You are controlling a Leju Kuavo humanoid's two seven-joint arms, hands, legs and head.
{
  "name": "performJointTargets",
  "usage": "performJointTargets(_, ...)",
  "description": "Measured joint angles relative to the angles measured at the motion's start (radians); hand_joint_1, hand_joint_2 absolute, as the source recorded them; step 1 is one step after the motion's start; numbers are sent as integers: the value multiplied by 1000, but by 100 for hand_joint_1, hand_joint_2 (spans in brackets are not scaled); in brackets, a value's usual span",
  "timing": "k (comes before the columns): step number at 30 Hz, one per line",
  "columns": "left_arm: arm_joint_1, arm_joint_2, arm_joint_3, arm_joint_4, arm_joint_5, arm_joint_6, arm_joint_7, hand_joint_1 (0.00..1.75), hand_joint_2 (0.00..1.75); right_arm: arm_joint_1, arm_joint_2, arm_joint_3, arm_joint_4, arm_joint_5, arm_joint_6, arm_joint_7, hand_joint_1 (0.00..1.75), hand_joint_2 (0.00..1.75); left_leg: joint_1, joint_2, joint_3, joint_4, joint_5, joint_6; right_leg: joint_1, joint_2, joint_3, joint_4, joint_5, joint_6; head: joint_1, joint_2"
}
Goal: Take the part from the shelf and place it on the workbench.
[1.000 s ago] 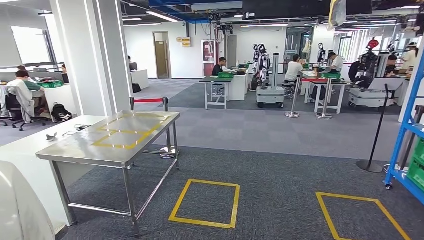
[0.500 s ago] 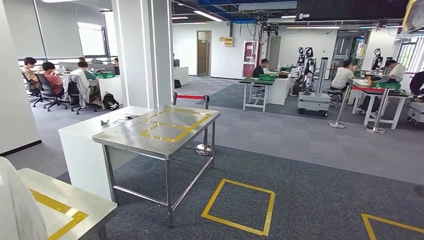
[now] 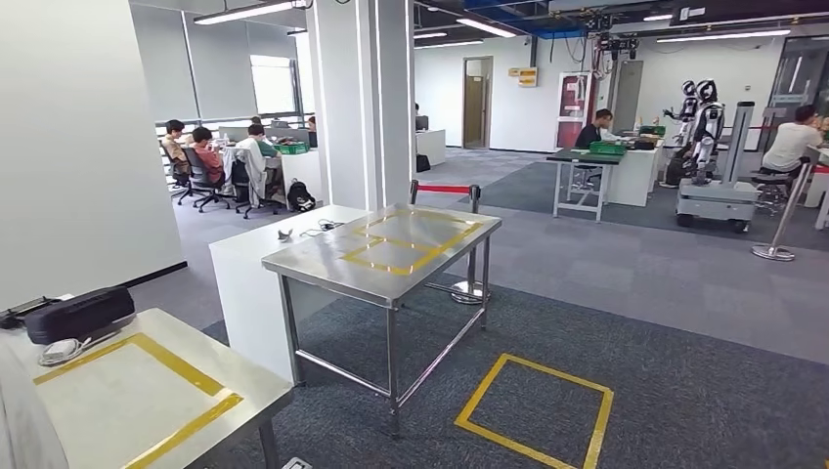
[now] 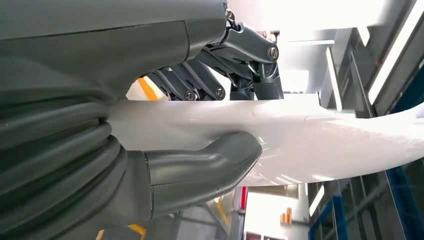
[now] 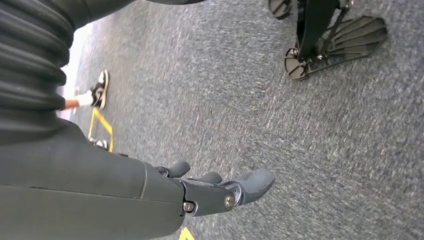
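My left hand [image 4: 107,107] grips a large white curved part [image 4: 325,135], thumb [image 4: 210,160] under it and dark fingers [image 4: 235,65] over it. An edge of that white part [image 3: 14,420] shows at the lower left of the head view. A workbench [image 3: 220,376] with a yellow taped rectangle stands close at the lower left. A second steel workbench [image 3: 323,269], also taped in yellow, stands a little farther ahead. My right hand [image 5: 210,192] hangs over grey carpet, fingers slightly apart and holding nothing.
A black case [image 3: 78,313] lies at the near bench's far corner. A white counter [image 3: 244,264] adjoins the steel bench, with a pillar [image 3: 367,107] and a red-belt stanchion [image 3: 445,191] behind. A yellow square [image 3: 538,405] marks the carpet. People sit at desks [image 3: 225,161] beyond.
The camera has turned left, so the whole scene has shifted right. The blue shelf has left the picture and the near bench with the black case has come in.
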State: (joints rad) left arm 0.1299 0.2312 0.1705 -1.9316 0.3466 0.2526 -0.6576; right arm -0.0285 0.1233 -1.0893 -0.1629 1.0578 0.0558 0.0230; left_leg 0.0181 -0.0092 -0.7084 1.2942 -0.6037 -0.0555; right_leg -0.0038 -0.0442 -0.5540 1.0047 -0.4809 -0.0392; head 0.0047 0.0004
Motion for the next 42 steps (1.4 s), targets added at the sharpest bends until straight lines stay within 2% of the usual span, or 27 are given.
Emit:
performJointTargets(1, 4, 0, 0, 0, -1, 2, -1, 175, 175, 0, 0, 0, 0, 1, 1, -3, 0, 175, 1, 3, 8, -11, 15, -2, 0, -14, 1, 1, -1, 1, 0, 0)
performJointTargets(2, 8, 0, 0, 0, -2, 3, -3, 175, 175, -1, 1, 0, 0, 1, 3, -6, 0, 175, 2, 12, 38, -65, 46, -4, -2, -28, 2, 2, -4, 4, 0, 0)
performJointTargets(4, 10, -1, 0, -1, -4, 6, -4, 175, 175, -4, 1, -1, 0, 2, 5, -11, 0, 175, 3, 60, 115, -206, 101, -2, 0, -52, 5, 11, -11, 14, -1, 0)
performJointTargets(5, 11, -1, 0, -2, -5, 7, -4, 175, 175, -5, 0, -1, 0, 2, 6, -12, 0, 175, 3, 78, 139, -250, 115, 3, 2, -62, 7, 15, -16, 21, 0, 0)
performJointTargets(6, 13, -2, 0, -2, -5, 7, -5, 175, 175, -6, 0, -1, 0, 3, 6, -12, 0, 175, 2, 88, 145, -267, 118, 11, 5, -71, 9, 17, -19, 27, 0, 0)
performJointTargets(8, 16, -2, 1, -3, -4, 7, -5, 175, 175, -10, 0, -1, 0, 2, 6, -12, 0, 175, 0, 66, 137, -262, 120, 27, 6, -90, 15, 17, -22, 37, 1, 0)
performJointTargets(9, 17, -2, 1, -4, -4, 7, -6, 175, 175, -11, 0, -1, 0, 2, 6, -12, 0, 175, 1, 54, 136, -264, 122, 34, 3, -84, 17, 20, -26, 45, 2, 0)
performJointTargets(11, 17, -2, 2, -5, -2, 4, -7, 175, 175, -12, 0, -1, 0, 2, 5, -10, 0, 175, 4, 30, 137, -267, 128, 46, -3, -30, -1, 70, -65, 57, 3, 0)
performJointTargets(13, 16, -3, 2, -6, 0, 1, -5, 175, 175, -10, 1, -1, 0, 2, 2, -4, 0, 175, 4, 6, 133, -267, 133, 53, -5, 28, -60, 195, -133, 62, 5, 0)
performJointTargets(14, 15, -3, 2, -5, 0, -2, -1, 175, 175, -9, 1, -1, 0, 2, 1, 1, 0, 175, 2, -7, 130, -267, 134, 55, -4, 36, -93, 262, -158, 61, 5, 0)
performJointTargets(15, 13, -4, 2, -4, 0, -3, 4, 175, 175, -9, 1, -2, 0, 2, 0, 5, 0, 175, 1, -21, 128, -266, 135, 56, -4, 39, -116, 305, -167, 59, 5, 0)
performJointTargets(16, 12, -4, 2, -2, 1, -3, 8, 175, 175, -8, 1, -2, 0, 1, -1, 6, 0, 175, -1, -35, 127, -265, 136, 57, -3, 41, -122, 310, -155, 55, 5, 0)
performJointTargets(17, 10, -4, 2, -1, 2, -4, 13, 175, 175, -8, 1, -2, 0, 0, -2, 7, 0, 175, -2, -51, 127, -264, 137, 56, -1, 46, -109, 276, -125, 49, 6, 0)
performJointTargets(20, 3, -3, 1, 1, 5, -11, 22, 175, 175, -8, 0, -2, 0, -2, -2, 6, 0, 175, -1, -89, 125, -264, 141, 49, 5, 103, -19, 70, -25, 26, 6, 0)
performJointTargets(22, -3, -3, 1, 6, 4, -17, 26, 175, 175, -9, -1, -2, 0, -2, -2, 8, 0, 175, 5, -112, 120, -266, 146, 36, 11, 121, 2, 18, -13, 19, 6, 0)
performJointTargets(24, -6, -3, 0, 11, 3, -22, 29, 175, 175, -12, 0, -3, 0, -3, -1, 8, 0, 175, 6, -127, 112, -272, 152, 22, 10, 96, 6, 7, -6, 16, 6, 0)
performJointTargets(26, -14, -1, -1, 16, 6, -29, 32, 175, 175, -11, 2, -3, 0, -3, -1, 7, 0, 175, 1, -87, 94, -245, 131, 13, 4, 69, 11, -11, 4, 6, 2, 0)
performJointTargets(28, -26, 1, -4, 23, 11, -36, 36, 175, 175, -9, 2, -4, 0, -3, 0, 6, 0, 175, -1, -23, 48, -143, 69, 7, 4, 40, 11, -17, 8, -1, -1, 0)
performJointTargets(30, -30, 2, -7, 30, 13, -38, 39, 175, 175, -8, 3, -5, 0, -3, 2, 5, 0, 175, 1, -1, 0, -30, 21, -2, 6, 10, 8, -13, 6, -3, -2, 0)
performJointTargets(31, -30, 3, -7, 33, 14, -38, 39, 175, 175, -8, 3, -6, 0, -3, 3, 3, 0, 175, 3, 2, -3, -14, 23, -5, 5, -5, 7, -11, 5, -3, -2, 0)
performJointTargets(32, -30, 4, -8, 37, 15, -38, 40, 175, 175, -9, 3, -6, 0, -3, 4, 1, 0, 175, 4, 7, 13, -37, 42, -8, 4, -18, 6, -7, 2, -1, -2, 0)
performJointTargets(34, -32, 10, -8, 40, 19, -38, 41, 175, 175, -9, 2, -6, 0, -2, 6, -4, 0, 175, 4, 40, 87, -163, 95, -8, 3, -42, 5, 3, -5, 6, -2, 0)
performJointTargets(36, -35, 15, -8, 42, 21, -38, 41, 175, 175, -10, 1, -6, 0, -2, 6, -6, 0, 175, 1, 69, 137, -254, 121, 6, 6, -61, 6, 15, -15, 17, -1, 0)
performJointTargets(37, -36, 16, -8, 43, 21, -38, 41, 175, 175, -11, 1, -6, 0, -2, 7, -7, 0, 175, -1, 71, 141, -264, 120, 16, 8, -70, 7, 17, -18, 24, 0, 0)
performJointTargets(39, -37, 19, -8, 44, 22, -36, 43, 175, 175, -14, 1, -7, 0, -2, 8, -7, 0, 175, 0, 49, 135, -263, 125, 31, 9, -88, 11, 21, -22, 35, 2, 0)
performJointTargets(40, -37, 21, -8, 44, 24, -35, 43, 175, 175, -15, 0, -7, 0, -1, 10, -7, 0, 175, 1, 38, 133, -264, 127, 36, 7, -80, 11, 29, -29, 42, 2, 0)
performJointTargets(42, -40, 26, -8, 46, 29, -32, 47, 175, 175, -15, -1, -7, 0, -1, 13, -8, 0, 175, 7, 17, 133, -268, 134, 48, 1, -25, -12, 93, -73, 54, 4, 0)
